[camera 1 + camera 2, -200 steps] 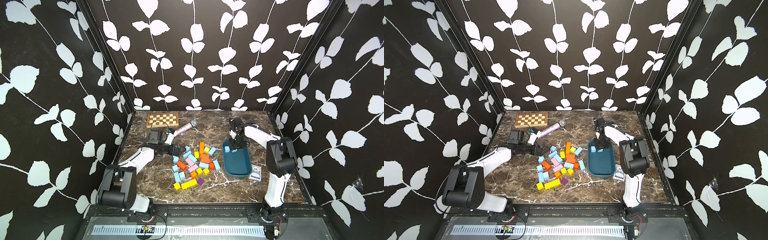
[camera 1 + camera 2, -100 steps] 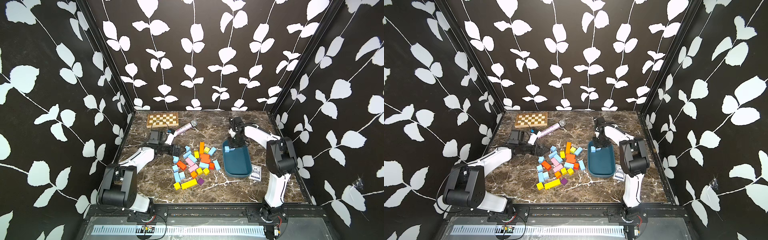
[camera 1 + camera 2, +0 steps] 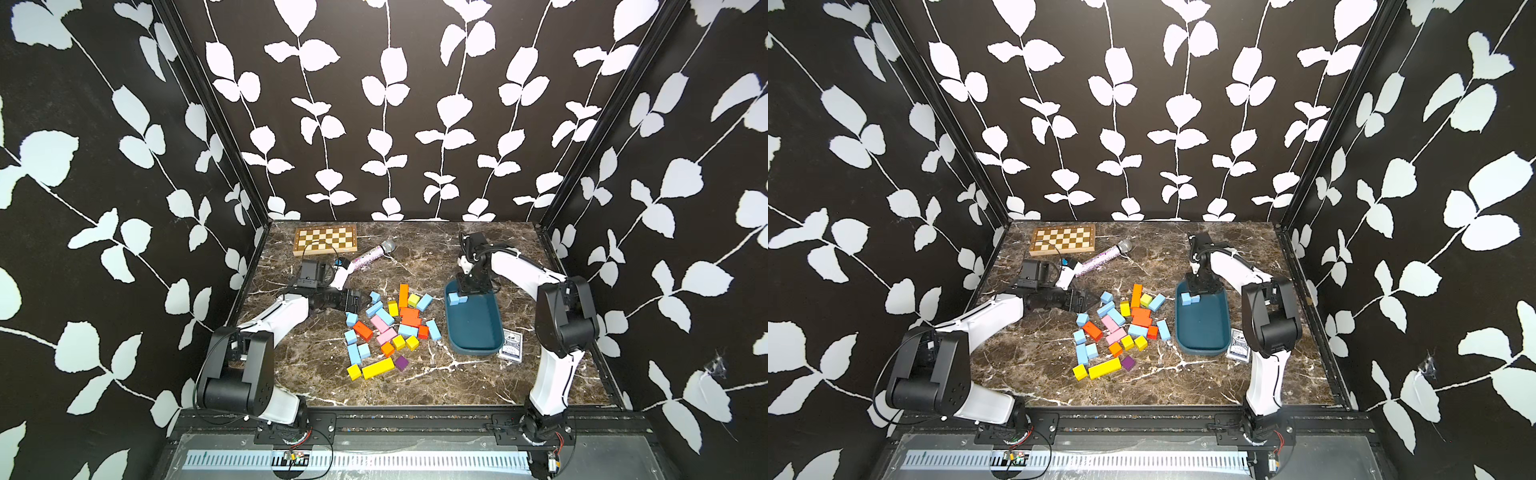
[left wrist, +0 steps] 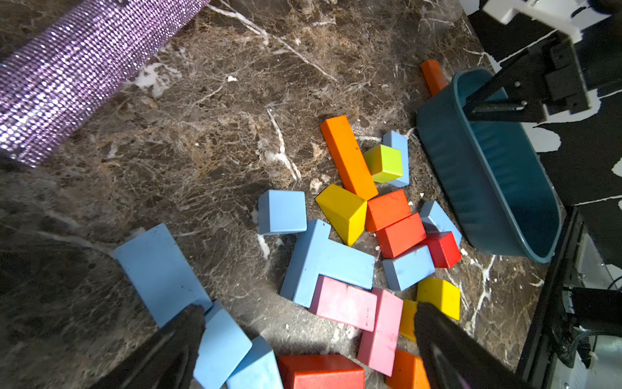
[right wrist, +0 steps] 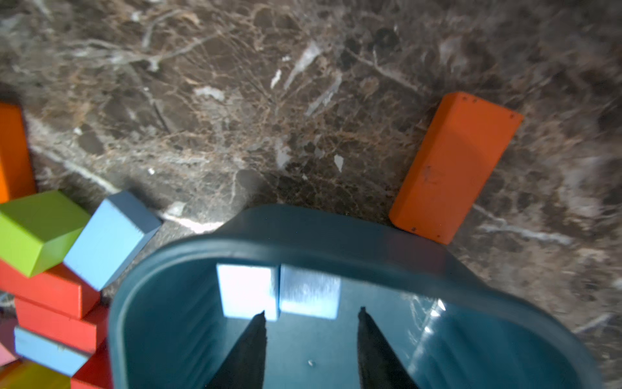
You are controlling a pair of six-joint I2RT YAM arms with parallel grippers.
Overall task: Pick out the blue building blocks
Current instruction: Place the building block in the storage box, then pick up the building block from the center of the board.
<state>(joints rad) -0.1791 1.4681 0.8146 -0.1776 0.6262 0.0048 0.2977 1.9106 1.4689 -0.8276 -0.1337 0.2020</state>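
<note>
Several blue building blocks [image 3: 351, 319] lie mixed into the coloured pile in both top views [image 3: 1163, 329]. Two more sit side by side [image 5: 247, 291] in the far corner of the dark teal tray [image 3: 473, 328], which also shows in the right wrist view [image 5: 188, 323]. My right gripper [image 5: 311, 311] hangs open just above them, holding nothing; a top view shows it over the tray's far end [image 3: 464, 291]. My left gripper [image 4: 309, 308] is wide open, low at the pile's left edge [image 3: 361, 300], with blue blocks [image 4: 323, 259] and pink ones under its gap.
Orange, red, yellow, pink, green and purple blocks [image 3: 409, 314] fill the pile. An orange block [image 5: 454, 165] lies just behind the tray. A chessboard [image 3: 325, 240] and glitter microphone [image 3: 374, 252] sit at the back left, and a card deck [image 3: 510, 345] beside the tray's near right end.
My right gripper's jaws have parted over the tray's far end, and a second blue block now lies beside the first. The left arm has not moved.
</note>
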